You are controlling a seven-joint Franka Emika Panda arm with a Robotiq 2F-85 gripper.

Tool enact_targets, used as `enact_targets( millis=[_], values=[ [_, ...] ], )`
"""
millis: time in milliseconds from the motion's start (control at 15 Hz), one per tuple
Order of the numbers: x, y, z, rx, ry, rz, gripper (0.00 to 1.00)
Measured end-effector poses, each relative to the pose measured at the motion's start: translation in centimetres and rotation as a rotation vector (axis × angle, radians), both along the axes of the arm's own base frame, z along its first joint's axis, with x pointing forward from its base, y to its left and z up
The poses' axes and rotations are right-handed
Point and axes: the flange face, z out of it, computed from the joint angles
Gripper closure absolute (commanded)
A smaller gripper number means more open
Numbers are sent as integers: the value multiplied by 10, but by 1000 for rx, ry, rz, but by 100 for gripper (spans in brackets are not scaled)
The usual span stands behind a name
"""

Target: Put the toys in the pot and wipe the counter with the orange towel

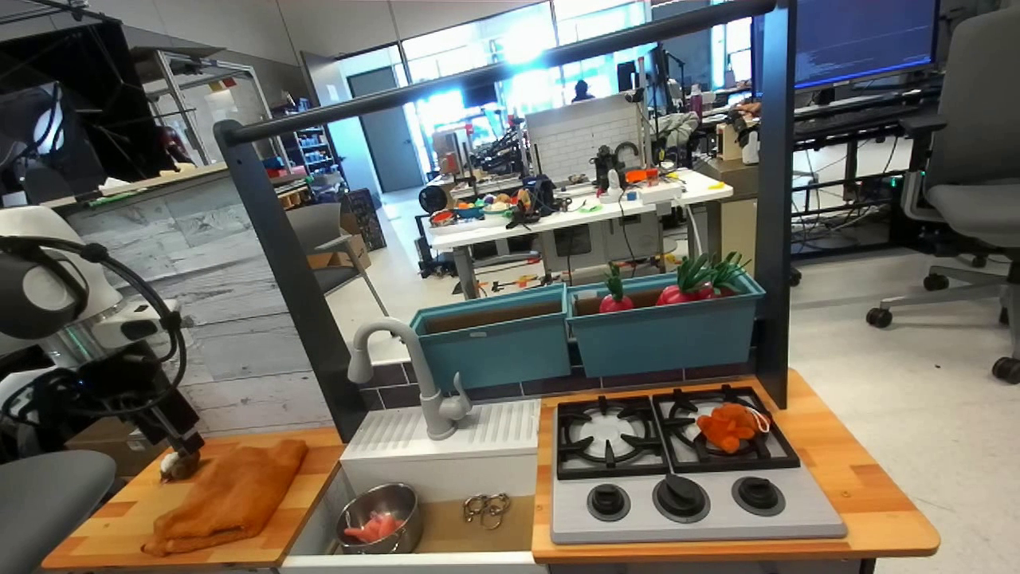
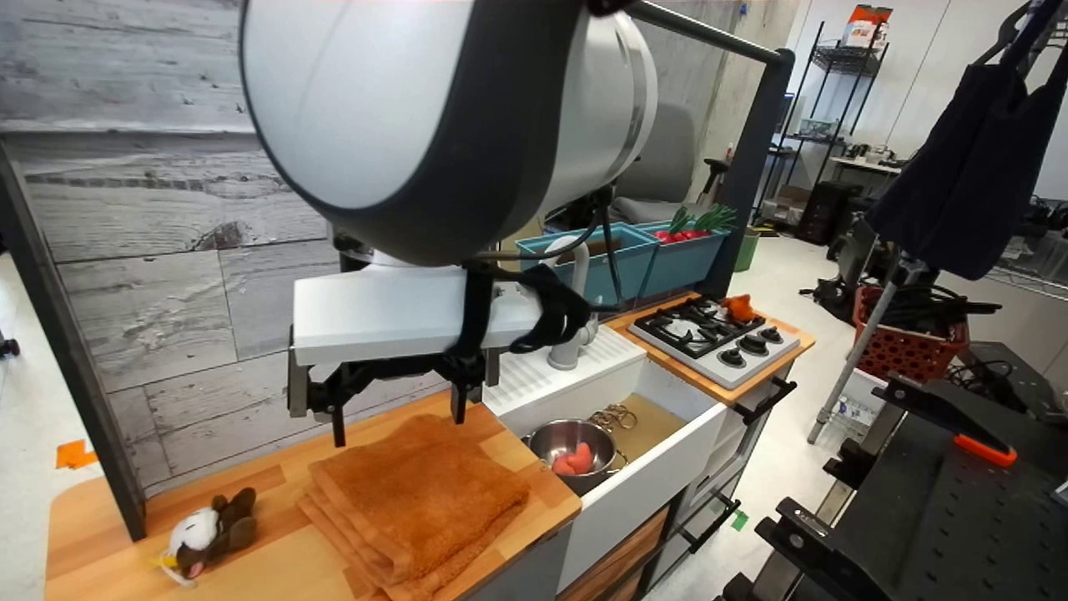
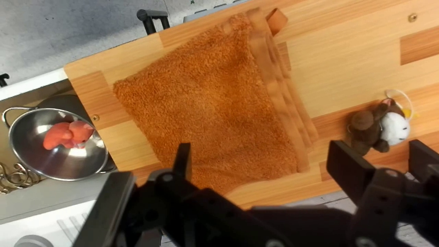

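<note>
The folded orange towel (image 3: 212,99) lies on the wooden counter; it also shows in both exterior views (image 1: 231,494) (image 2: 417,492). A brown and white plush toy (image 3: 374,127) lies on the counter beside it (image 2: 209,534). A pinkish-red toy (image 3: 68,134) sits inside the steel pot (image 3: 31,157), which stands in the sink (image 2: 576,430). An orange toy (image 1: 729,426) with a white loop lies on the right-hand burner (image 2: 738,307). My gripper (image 3: 259,146) is open and empty above the towel's back part (image 2: 398,427), apart from it.
Metal rings (image 1: 488,508) lie in the sink (image 1: 446,550) by the pot. The grey faucet (image 1: 414,367) rises behind the sink. The stove (image 1: 693,510) is at the right. Teal planters (image 1: 494,343) hang behind. A wood-plank wall (image 2: 167,292) borders the counter.
</note>
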Motion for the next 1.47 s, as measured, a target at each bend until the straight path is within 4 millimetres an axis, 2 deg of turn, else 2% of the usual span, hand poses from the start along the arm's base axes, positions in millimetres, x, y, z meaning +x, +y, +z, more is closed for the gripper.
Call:
enact_targets(
  millis=[200,400,733,933,1067,1133,1200,1267,1467],
  values=[
    [5,10,-2,18,-5,3,0],
    [19,33,-9,60,-19,4,0],
    [39,60,-49,78,-22,-3,0],
    [44,74,-77,86,-38,14,0],
    [46,85,-88,94,-52,28,0],
    [46,90,-91,99,-61,36,25],
    [47,96,-92,104,-70,43,26],
    [49,101,-92,110,-80,49,32],
    [55,111,-90,127,-109,58,58]
  ],
)
